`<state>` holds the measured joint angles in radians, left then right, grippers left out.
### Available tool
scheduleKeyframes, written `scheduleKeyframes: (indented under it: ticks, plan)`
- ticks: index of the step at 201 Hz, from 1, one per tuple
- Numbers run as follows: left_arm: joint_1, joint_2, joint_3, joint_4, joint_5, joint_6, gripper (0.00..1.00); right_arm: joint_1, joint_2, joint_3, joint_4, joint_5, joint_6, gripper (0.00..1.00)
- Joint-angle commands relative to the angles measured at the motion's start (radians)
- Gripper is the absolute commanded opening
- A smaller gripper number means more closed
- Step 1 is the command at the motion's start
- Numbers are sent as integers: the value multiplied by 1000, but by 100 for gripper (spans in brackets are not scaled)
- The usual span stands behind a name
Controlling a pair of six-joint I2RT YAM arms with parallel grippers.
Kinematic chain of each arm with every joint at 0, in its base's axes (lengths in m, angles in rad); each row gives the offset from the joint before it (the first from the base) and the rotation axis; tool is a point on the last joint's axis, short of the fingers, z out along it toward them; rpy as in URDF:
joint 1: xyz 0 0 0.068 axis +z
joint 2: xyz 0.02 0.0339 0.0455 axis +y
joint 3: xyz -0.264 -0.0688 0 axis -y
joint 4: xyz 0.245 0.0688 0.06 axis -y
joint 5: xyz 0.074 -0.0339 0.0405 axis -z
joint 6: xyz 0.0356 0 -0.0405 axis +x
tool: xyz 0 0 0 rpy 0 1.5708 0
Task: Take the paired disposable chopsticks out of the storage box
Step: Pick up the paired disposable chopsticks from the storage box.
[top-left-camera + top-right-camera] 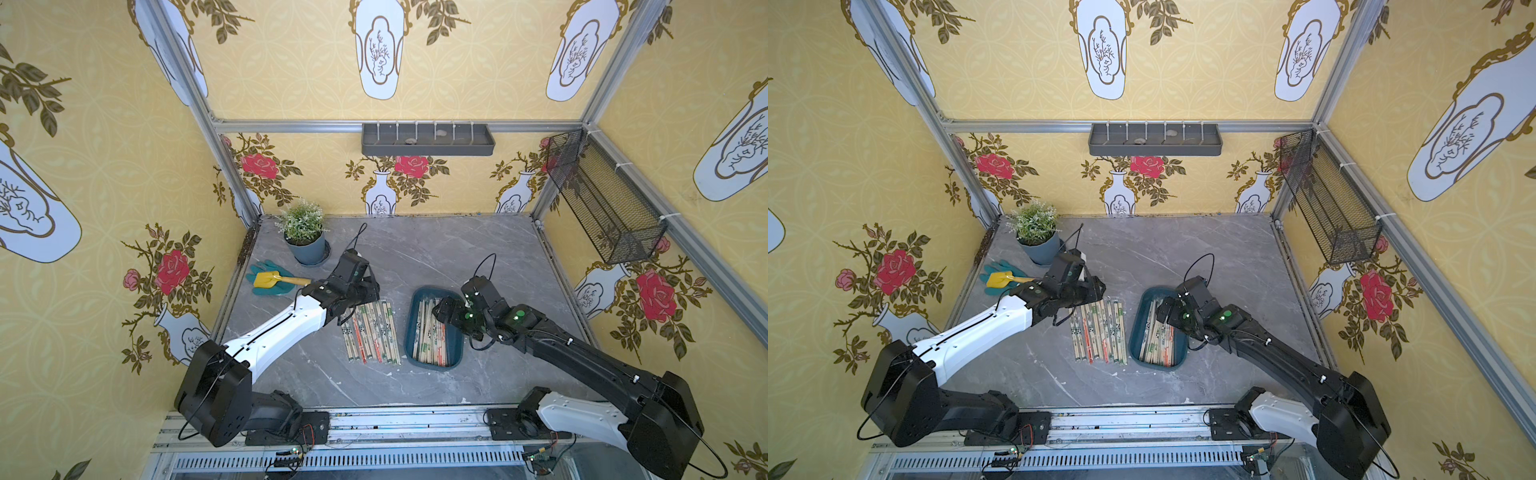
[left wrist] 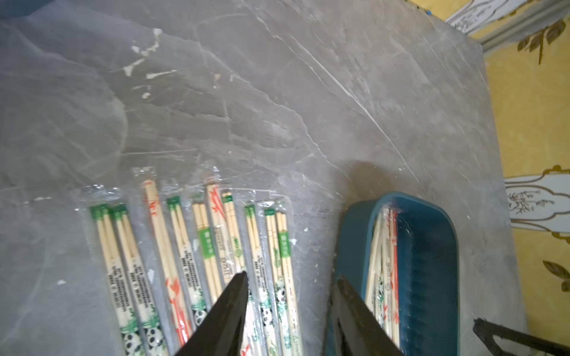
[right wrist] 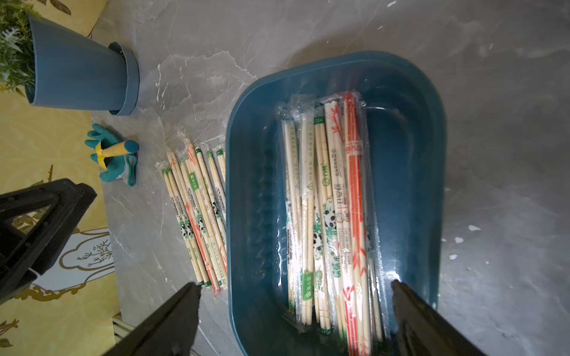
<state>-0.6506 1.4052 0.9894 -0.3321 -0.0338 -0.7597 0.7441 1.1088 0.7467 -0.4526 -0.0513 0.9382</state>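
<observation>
Grey table (image 1: 415, 257), blue storage box (image 1: 456, 347), paired disposable chopsticks (image 1: 430, 340) inside it.
A row of chopsticks (image 1: 370, 332) lies just beside the box. The right gripper (image 3: 295, 283) is wide open over the box, the left gripper (image 2: 291, 277) half open over the row; both empty.

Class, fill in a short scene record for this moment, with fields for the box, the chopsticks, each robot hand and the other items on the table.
Storage box: dark teal tray on the grey table
Chopsticks in box: several sleeved pairs remain, lying lengthwise
Chopsticks out: sleeved pairs in a row on the table, beside the box
Left hand: open, empty, over the laid-out row
Right hand: open, empty, over the box
Other items: potted plant, teal gloves with a yellow trowel on them
</observation>
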Motion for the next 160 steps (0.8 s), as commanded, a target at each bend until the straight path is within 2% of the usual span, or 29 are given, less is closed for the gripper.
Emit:
scheduleKeyframes:
  ticks: [1, 34, 93, 160]
  plan:
    - [-59, 54, 53, -37, -27, 0, 49, -18, -34, -26, -34, -13, -2, 98]
    - [-148, 177, 172, -70, -59, 10, 49, -34, -107, -73, -57, -12, 20, 97]
    - [-258, 389, 354, -86, -47, 16, 49, -39, -190, -157, -71, -7, 77, 97]
    - [-293, 519, 445, -94, -24, 8, 42, -43, -211, -200, -67, -14, 94, 98]
